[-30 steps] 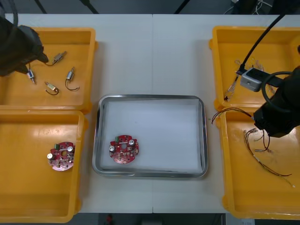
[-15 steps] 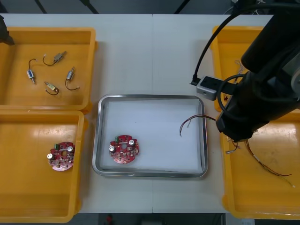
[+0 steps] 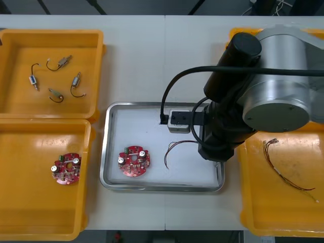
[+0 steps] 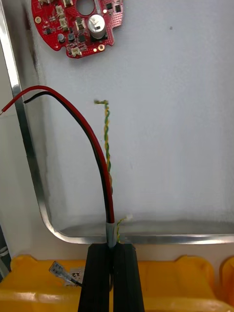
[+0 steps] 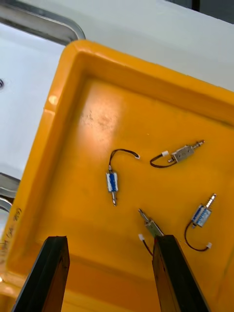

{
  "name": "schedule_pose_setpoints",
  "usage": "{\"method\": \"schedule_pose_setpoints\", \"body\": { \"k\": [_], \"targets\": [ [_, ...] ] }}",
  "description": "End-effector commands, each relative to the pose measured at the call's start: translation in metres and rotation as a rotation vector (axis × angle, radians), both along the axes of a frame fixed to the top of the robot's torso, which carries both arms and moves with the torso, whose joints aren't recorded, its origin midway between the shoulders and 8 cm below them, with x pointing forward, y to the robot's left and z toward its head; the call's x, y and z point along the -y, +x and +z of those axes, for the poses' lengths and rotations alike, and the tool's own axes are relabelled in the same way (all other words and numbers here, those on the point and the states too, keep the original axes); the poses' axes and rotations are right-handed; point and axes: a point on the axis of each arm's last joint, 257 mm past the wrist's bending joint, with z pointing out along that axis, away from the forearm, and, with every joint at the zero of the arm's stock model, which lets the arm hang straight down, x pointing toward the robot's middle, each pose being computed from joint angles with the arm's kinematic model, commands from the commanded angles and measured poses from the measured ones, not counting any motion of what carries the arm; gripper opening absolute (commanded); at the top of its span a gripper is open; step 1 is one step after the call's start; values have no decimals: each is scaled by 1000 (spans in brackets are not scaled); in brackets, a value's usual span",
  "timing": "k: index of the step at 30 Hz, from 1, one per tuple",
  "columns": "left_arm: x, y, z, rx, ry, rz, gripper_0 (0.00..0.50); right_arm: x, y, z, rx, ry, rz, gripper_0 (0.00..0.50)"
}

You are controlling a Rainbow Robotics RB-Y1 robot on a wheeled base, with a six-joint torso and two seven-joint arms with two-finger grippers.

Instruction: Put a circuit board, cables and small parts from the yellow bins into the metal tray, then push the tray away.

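Near left bin: a smooth yellow plastic tub (image 3: 45, 223) with a rounded rim. A second circuit board (image 3: 66, 168), round and red, lies flat on its floor.
Near right bin: the same yellow plastic (image 3: 283, 217), holding loose cables (image 3: 281, 169), thin and tangled.
Tray: a rectangle with rounded corners (image 3: 162, 188), a shiny metal rim and a matte white floor. It sits on the tabletop between the bins.
Circuit board: a round red disc (image 3: 134, 161) studded with small components and silver caps. It lies flat on the tray's white floor, in the near left part.
Right gripper: it is over the tray's right side (image 4: 111, 246). The black fingers are pressed almost together, pinching the cable by its grey sleeve.
Cable: red and black strands (image 4: 110, 217) arc away from the fingers, with a thin twisted yellow-green strand beside them. It hangs over the tray floor, between the gripper and the circuit board. I cannot tell whether it touches the floor.
Far left bin: a yellow tub (image 3: 98, 66) holding four small metal parts (image 5: 112, 181). Each is a short silvery body with a thin looped wire, and they lie scattered apart.
Left gripper: it hovers above the far left bin (image 5: 111, 241), its fingers spread wide and holding nothing.
Tabletop: pale and smooth (image 3: 167, 55).
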Motion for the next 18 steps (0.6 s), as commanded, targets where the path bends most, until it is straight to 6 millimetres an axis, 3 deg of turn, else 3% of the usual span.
{"method": "schedule_pose_setpoints", "body": {
  "k": [1,18],
  "targets": [
    [-12,16,25,69,90,24,500,-17,7,-17,5,-22,101,0],
    [6,52,-25,44,96,-3,500,-52,9,-96,19,-28,172,0]
  ]
}}
